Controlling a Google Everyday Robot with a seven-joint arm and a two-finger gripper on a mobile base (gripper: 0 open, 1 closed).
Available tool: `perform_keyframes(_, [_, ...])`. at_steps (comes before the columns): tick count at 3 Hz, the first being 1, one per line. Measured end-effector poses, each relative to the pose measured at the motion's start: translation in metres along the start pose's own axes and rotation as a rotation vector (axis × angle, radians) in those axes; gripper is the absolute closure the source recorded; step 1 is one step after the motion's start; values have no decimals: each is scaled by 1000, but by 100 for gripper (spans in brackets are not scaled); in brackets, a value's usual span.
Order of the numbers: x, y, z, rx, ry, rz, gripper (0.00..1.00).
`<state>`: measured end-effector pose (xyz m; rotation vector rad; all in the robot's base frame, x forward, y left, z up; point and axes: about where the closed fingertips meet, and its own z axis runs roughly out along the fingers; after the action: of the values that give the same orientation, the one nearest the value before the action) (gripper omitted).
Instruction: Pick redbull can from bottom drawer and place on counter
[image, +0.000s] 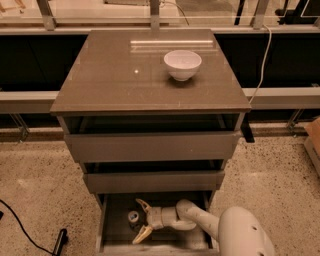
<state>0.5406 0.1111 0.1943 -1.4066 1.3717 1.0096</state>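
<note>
I see my arm (202, 222) enter from the lower right corner and reach leftward, roughly level, with the wrist (167, 217) in line with it. The gripper (139, 219) sits low inside the bottom drawer (101, 227), pointing left. Its two yellowish fingers (143, 204) are spread wide apart, one above the other in view.

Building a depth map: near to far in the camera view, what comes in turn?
Counter → top drawer → white bowl → middle drawer → bottom drawer, the open claw inside at the redbull can.
</note>
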Motion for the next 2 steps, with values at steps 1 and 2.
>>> perform_keyframes(1, [0,1,2,-3,-2,1,17])
perform_keyframes(2, [-1,3,4,-7,-4,2,41])
